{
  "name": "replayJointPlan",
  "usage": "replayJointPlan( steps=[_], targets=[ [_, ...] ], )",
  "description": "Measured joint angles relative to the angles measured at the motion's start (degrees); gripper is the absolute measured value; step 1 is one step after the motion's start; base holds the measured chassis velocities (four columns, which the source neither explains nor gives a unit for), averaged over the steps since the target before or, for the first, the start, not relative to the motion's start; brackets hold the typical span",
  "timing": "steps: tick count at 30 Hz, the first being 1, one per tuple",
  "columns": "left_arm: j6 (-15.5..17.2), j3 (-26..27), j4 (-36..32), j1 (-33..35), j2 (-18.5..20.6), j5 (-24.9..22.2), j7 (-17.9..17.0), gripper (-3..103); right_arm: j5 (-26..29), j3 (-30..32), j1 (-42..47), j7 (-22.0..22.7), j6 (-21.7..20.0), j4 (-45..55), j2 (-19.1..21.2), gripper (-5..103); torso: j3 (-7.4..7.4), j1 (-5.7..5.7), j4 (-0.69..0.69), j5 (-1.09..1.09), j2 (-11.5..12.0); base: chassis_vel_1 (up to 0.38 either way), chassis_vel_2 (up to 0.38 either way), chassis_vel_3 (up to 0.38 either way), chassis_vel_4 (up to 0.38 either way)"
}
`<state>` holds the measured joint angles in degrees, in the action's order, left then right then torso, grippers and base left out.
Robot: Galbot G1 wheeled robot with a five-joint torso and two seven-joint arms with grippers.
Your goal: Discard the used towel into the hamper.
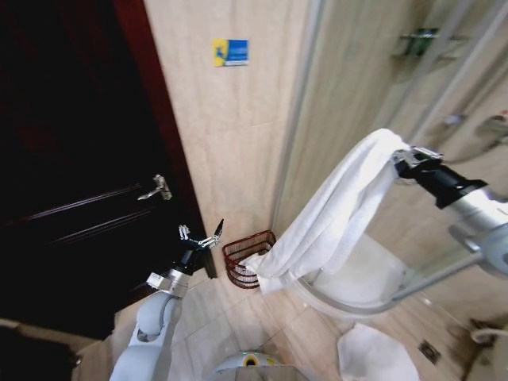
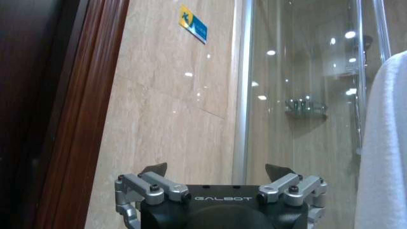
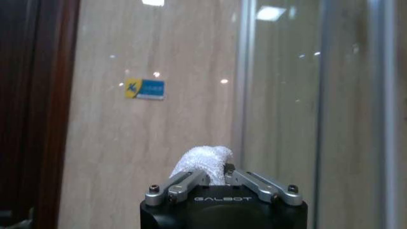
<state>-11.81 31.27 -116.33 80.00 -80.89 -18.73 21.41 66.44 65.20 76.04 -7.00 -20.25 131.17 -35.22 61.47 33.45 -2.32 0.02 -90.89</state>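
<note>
Jaws of our right gripper [image 1: 406, 156] clamp the white towel [image 1: 333, 214], draping toward the wire hamper [image 1: 248, 258]; our left gripper [image 1: 202, 236] waits, jaws apart.

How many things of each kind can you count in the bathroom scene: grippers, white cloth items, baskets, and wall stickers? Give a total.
Grippers: 2, the left gripper open near the dark door, the right gripper shut on the white towel.
White cloth items: 2, the held towel and a white cloth on the floor.
Baskets: 1, the reddish-brown hamper.
Wall stickers: 1, the blue and yellow sticker.
Total: 6
</note>
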Motion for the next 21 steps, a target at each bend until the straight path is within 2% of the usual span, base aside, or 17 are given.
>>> replayJointPlan(
  steps=[2, 7, 10, 14, 21],
  targets=[
    [-0.1, 0.0, 0.0, 0.1, -0.2, 0.0, 0.1, 100, -0.5, -1.8, -1.2, 0.2, 0.1, 0.2, 0.9, 4, 0.0, 0.0, -0.06, -0.04, 0.0, 0.0, 0.0, 0.0, 0.0],
    [-0.1, 0.0, 0.1, -0.1, -0.4, 0.0, 0.1, 100, -1.0, -1.7, -1.0, 1.8, -0.4, 1.7, 0.0, 4, 0.0, 0.0, -0.03, -0.03, 0.0, 0.0, 0.0, 0.0, 0.0],
    [-0.1, -0.2, 0.4, -0.4, -0.4, 0.1, 0.1, 100, -1.4, 0.6, 1.3, 2.5, -2.1, 3.8, -2.7, 4, 0.0, 0.0, -0.01, 0.0, 0.0, 0.0, 0.0, 0.0, 0.0],
    [0.1, -0.6, 0.5, -0.6, -0.4, 0.3, 0.1, 100, -1.7, 1.6, 2.2, 2.6, -2.9, 4.8, -4.1, 4, 0.0, 0.0, 0.0, -0.01, 0.0, 0.0, 0.0, 0.0, 0.0],
    [0.4, -0.6, 0.1, -0.4, -0.3, 0.4, 0.1, 100, -1.8, 1.8, 2.0, 3.1, -3.0, 5.1, -3.9, 4, 0.0, 0.02, -0.03, -0.02, 0.0, 0.027, -0.025, -0.017, 0.032]
  ],
)
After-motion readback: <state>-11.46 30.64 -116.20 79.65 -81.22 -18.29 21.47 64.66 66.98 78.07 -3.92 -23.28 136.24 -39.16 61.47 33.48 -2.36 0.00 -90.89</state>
